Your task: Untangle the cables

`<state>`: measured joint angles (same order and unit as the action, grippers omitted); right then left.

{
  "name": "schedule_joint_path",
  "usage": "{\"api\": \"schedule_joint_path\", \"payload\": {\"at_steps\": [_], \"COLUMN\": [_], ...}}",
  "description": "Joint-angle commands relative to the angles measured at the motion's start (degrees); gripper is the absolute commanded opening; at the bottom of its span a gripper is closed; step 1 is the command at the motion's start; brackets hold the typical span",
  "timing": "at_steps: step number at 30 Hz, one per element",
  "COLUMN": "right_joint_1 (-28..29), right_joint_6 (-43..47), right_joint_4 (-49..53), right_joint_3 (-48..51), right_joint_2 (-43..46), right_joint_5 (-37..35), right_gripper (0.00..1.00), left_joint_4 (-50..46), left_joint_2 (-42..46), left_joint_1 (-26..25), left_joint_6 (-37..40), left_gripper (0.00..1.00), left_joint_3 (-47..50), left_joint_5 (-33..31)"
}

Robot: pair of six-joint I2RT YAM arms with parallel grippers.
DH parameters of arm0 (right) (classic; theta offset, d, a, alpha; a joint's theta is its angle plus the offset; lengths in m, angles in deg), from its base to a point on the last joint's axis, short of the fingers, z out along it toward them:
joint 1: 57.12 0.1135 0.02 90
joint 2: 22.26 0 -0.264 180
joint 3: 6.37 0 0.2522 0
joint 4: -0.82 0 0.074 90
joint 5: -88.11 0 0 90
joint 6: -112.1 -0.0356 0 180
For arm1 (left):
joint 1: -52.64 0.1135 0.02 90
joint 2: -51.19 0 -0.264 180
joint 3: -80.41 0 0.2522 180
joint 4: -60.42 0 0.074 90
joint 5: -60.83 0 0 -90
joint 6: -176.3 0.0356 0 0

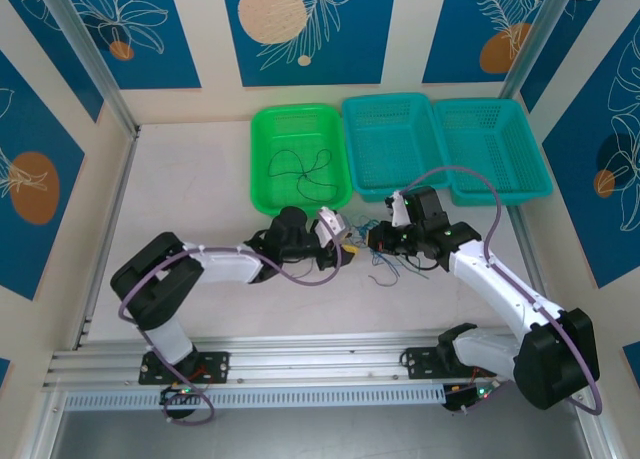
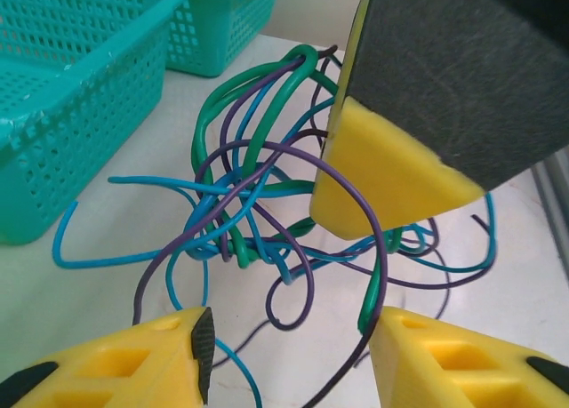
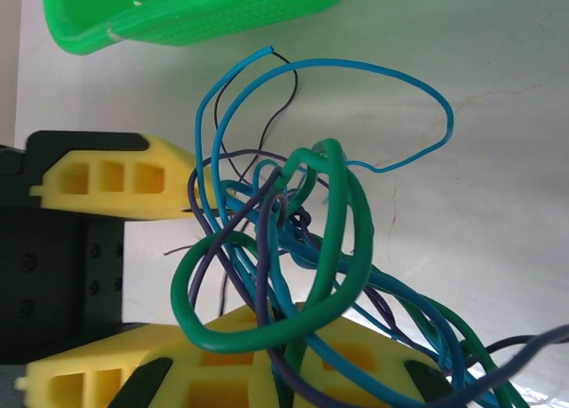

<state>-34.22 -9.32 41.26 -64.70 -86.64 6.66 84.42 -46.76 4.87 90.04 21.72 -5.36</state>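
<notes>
Your right gripper (image 3: 284,364) clamps the cables (image 2: 258,195). The tangle lies just right of your left gripper (image 2: 289,337), whose jaws stand parted, seemingly gripping nothing.

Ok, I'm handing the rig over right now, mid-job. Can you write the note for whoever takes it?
Left gripper: open, jaws either side of a few loose strands, gripping nothing.
Right gripper: shut on the cables, holding the knot of green, blue and purple strands between the two grippers, just in front of the baskets.
Done: one thin black cable lies by itself in the green basket.
Left: the strands in the knot are all looped through one another; each has to be pulled free.
</notes>
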Motion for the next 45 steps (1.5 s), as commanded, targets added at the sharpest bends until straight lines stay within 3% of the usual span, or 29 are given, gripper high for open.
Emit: {"api": "schedule_joint_path", "payload": {"at_steps": [1,3,10,17,22,26,35,40,43,45], "right_joint_1": [0.59,0.60,0.43,-0.32,-1.78,-4.66,-13.21,-4.06,3.53,7.70], "right_joint_6": [1.42,1.32,0.56,-2.73,-5.83,-8.65,-10.28,1.24,3.02,3.85], "right_joint_4": [1.50,1.53,2.01,3.77,4.47,6.02,2.80,-4.71,-12.51,-17.32], "right_joint_3": [-1.87,-1.83,-1.22,1.19,2.91,2.90,7.36,8.14,11.36,13.25], "right_joint_2": [-0.22,-0.31,-0.17,-1.04,-3.88,-6.90,-1.54,7.11,10.10,9.81], "right_joint_5": [1.29,1.37,-1.71,-15.70,-20.96,-23.17,-17.20,-5.67,-3.87,-5.07], "right_gripper": [0.02,0.02,0.02,0.14,0.18,0.31,0.19,0.34,0.55,0.60], "left_joint_4": [3.69,3.36,8.91,10.69,6.49,6.30,3.36,-0.04,-3.82,-3.93], "left_joint_2": [-2.62,-3.76,-3.84,3.03,9.56,12.86,16.93,13.97,13.09,13.89], "left_joint_1": [-0.22,-0.22,-0.26,-0.27,-0.23,-0.14,-0.14,-0.13,-0.18,-0.13], "left_joint_6": [5.84,7.33,4.26,-1.44,-2.30,-3.80,-4.77,-6.18,-8.36,-9.92], "left_gripper": [0.49,0.42,0.00,0.00,0.00,0.00,0.00,0.00,0.00,0.00], "left_joint_3": [-2.55,-3.51,-1.02,3.92,5.50,7.18,9.99,9.17,8.91,10.28], "left_joint_5": [-0.81,0.03,0.49,-2.55,-5.20,-6.78,-10.59,-8.35,-10.68,-11.81]}}
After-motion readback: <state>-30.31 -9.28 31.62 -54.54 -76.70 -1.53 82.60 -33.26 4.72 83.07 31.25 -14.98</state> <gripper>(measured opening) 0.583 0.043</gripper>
